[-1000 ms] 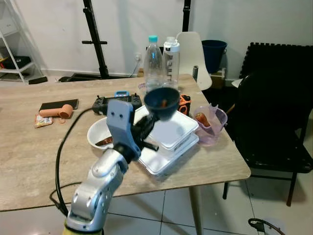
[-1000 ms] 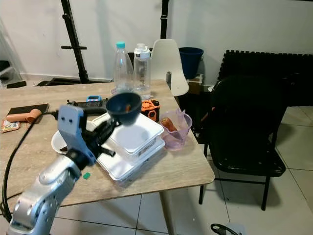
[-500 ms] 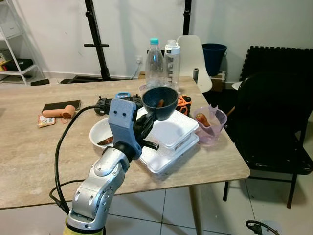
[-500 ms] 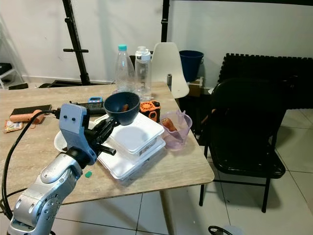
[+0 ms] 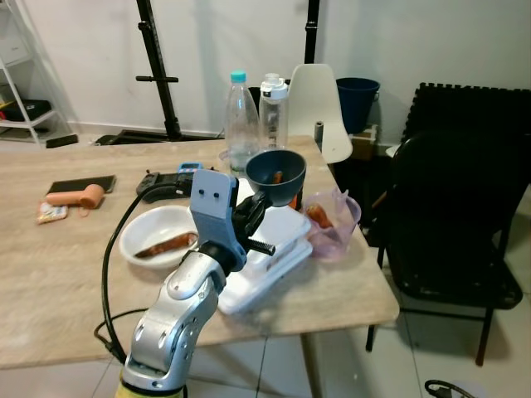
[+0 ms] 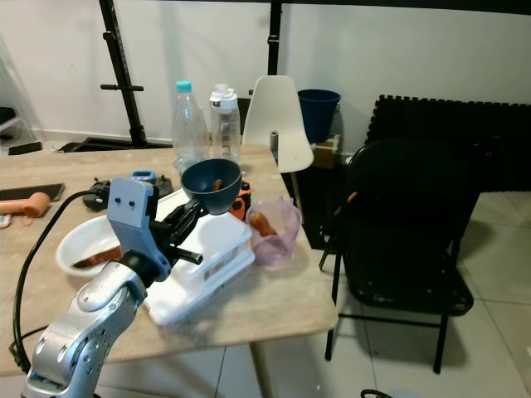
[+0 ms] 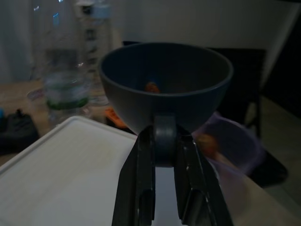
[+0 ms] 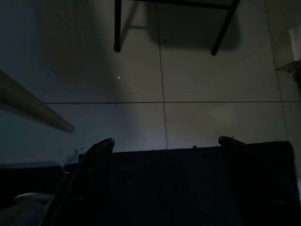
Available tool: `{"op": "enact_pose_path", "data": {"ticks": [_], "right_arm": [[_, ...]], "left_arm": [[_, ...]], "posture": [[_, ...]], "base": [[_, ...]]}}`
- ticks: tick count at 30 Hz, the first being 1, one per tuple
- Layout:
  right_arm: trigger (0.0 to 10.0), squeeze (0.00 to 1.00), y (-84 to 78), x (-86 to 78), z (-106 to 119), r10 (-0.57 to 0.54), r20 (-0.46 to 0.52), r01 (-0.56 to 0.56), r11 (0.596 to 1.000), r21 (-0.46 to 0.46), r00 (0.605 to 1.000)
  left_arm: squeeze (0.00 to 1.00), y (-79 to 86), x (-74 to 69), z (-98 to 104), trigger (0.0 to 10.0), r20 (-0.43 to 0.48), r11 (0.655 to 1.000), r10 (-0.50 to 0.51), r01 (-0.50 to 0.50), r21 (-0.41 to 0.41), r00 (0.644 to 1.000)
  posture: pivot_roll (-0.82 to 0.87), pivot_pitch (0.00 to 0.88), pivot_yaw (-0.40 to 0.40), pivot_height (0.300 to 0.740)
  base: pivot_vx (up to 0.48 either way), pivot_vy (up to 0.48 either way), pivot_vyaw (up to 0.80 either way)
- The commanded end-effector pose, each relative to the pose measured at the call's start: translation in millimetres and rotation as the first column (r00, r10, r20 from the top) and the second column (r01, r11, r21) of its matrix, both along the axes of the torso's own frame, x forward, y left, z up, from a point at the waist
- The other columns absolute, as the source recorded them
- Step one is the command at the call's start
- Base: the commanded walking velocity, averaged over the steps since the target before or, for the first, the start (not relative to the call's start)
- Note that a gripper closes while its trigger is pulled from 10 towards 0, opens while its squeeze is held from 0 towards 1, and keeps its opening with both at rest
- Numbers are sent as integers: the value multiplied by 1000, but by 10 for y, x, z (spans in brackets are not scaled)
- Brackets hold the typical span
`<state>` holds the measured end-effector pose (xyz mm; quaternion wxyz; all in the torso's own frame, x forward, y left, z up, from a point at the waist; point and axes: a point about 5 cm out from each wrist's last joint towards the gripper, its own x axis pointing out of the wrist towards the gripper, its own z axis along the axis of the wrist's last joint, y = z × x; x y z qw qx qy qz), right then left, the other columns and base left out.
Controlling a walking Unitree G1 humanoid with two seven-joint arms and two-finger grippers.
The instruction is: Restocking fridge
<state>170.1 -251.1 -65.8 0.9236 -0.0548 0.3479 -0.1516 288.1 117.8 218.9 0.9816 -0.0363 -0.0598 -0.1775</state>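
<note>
**Left end effector holding a dark blue bowl above the stacked containers**

The wooden surface (image 5: 50, 249) is stretching across the near scene, with a black chair (image 5: 456, 215) standing just beside its far right edge and a white chair (image 5: 319, 104) standing behind it. A dark blue bin (image 5: 358, 91) is sitting on the floor by the wall.

The robot's silver left arm (image 5: 178, 319) is reaching up from below over the surface. Under it, two white lidded containers (image 5: 274, 249) are lying stacked, the upper one smaller. A white bowl (image 5: 145, 232) with a brownish piece of food in it is resting to their left, and a purple cup (image 5: 332, 224) holding something orange is standing just to their right.

Two clear bottles (image 5: 241, 120) are standing side by side at the back, one blue-capped, one white-capped. A black controller (image 5: 170, 182) is lying near them, and a peach-coloured hair dryer (image 5: 73, 197) is lying well apart, toward the left edge.

The left end effector (image 7: 164, 141) is pinching the stubby handle of a dark blue bowl (image 5: 276, 170), its two black fingers (image 7: 141, 174) pressing in from either side. The bowl is hanging upright above the containers, with a small orange piece inside.

The right end effector (image 8: 164, 146) is hanging with its fingers spread, pointing down at the tiled floor (image 8: 188, 70).
</note>
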Motion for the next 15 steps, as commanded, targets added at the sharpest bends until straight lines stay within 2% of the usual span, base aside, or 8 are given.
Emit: {"op": "enact_pose_path", "data": {"ticks": [1, 9, 11, 15], "right_arm": [[10000, 184, -40, -94, -34, -22, -24, 22, 1000, 0, 999], [10000, 184, -39, -93, -36, -21, -27, 21, 1000, -1, 999], [10000, 184, -41, -105, -40, -22, -30, 22, 1000, -1, 999], [10000, 184, -45, -111, -42, -23, -33, 23, 1000, -2, 999]], "left_arm": [[0, -13, 2, -27, 10000, -15, 1000, -4, 5, 10, 1000], [0, -23, -3, -26, 10000, -13, 1000, -8, 8, 7, 1000], [0, -41, -34, 13, 10000, 0, 999, -33, 33, -37, 999], [0, -42, -36, 13, 10000, 4, 999, -34, 34, -34, 999]], "posture": [[-97, 75, 6, 740], [-97, 76, 5, 740], [-99, 76, 5, 740], [-97, 75, 5, 740]], "base": [[304, -277, 0], [298, -276, 0], [0, 0, 0], [0, 0, 0]]}}
